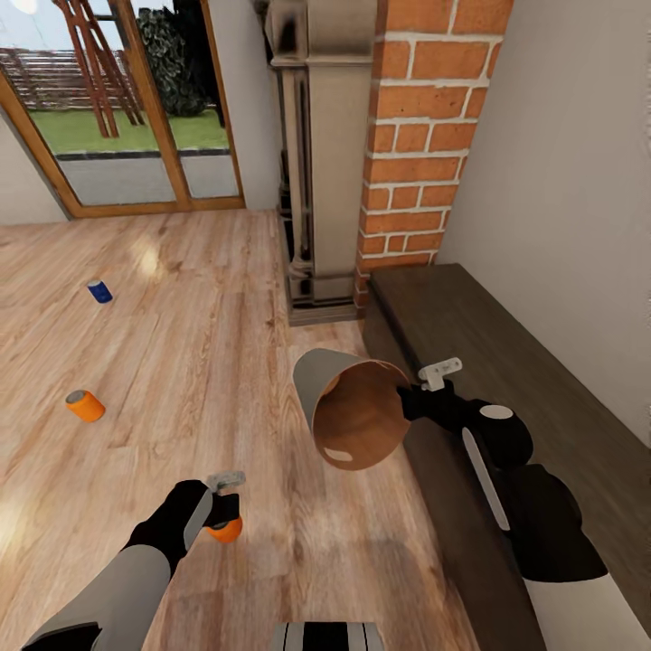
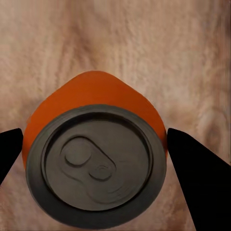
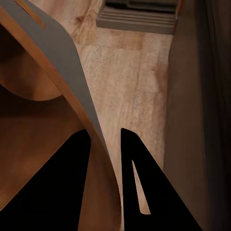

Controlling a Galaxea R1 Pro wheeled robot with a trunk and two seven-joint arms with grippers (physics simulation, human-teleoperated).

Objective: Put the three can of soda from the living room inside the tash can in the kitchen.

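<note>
Between the left gripper's [image 2: 91, 149] jaws an orange soda can [image 2: 94, 159] is sitting upright on the floor, apparently light, rigid and slick-sided, jaws bracketing its sides, while the right gripper's [image 3: 103, 159] jaws are pinching the tilted trash can's [image 1: 357, 411] thin rim.

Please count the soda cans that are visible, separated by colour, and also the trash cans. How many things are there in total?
Orange soda cans: 2, one lying on the floor, one between the fingers of the left pincer
Blue soda cans: 1, on the floor near the glass doors
Trash cans: 1, tilted, its rim held by the right pincer
Total: 4
</note>
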